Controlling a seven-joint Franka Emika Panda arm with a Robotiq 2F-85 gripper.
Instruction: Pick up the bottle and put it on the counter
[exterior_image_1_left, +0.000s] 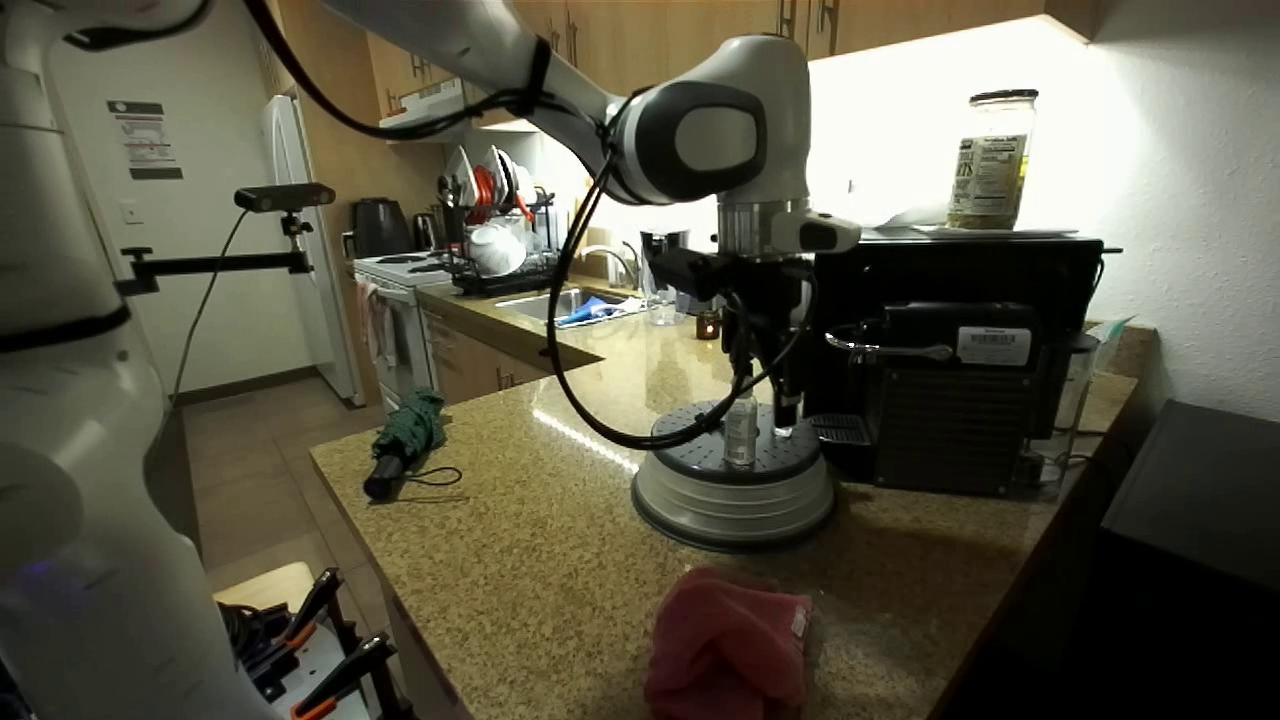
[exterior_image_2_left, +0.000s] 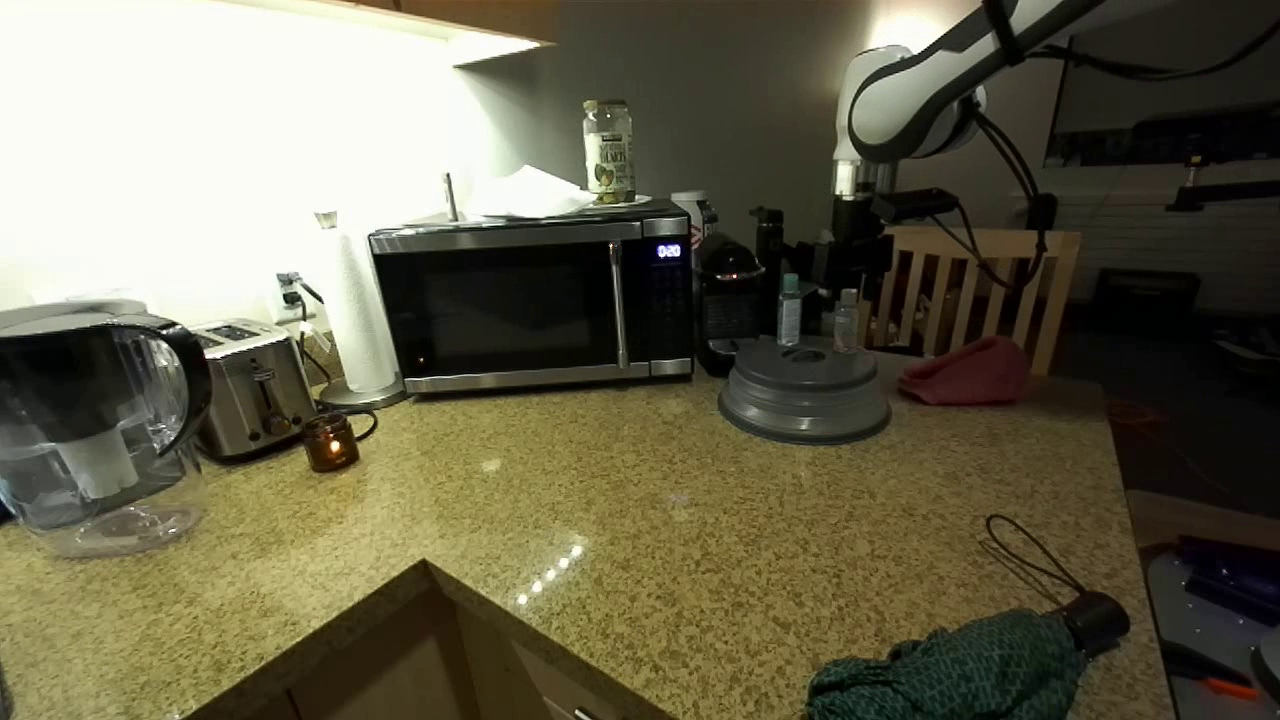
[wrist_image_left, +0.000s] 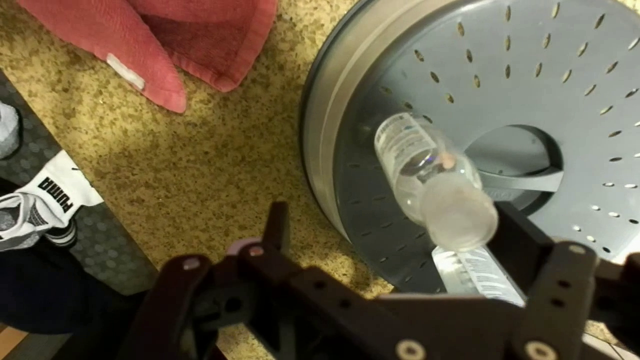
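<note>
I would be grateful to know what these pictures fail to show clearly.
Wrist view: the rear bottle, partly covered by the front bottle and end effector.
Wrist view: print on the front bottle's label, too blurred to read.
In an exterior view: the red cloth, cut off by the bottom edge.

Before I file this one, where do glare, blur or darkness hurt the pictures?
In both exterior views, the lit wall burns out to white and bright reflections mark the counter; in an exterior view, the dark box at the right edge loses nearly all detail; in the wrist view, the gripper and the nearer bottle look soft, from focus or motion I cannot tell.
</note>
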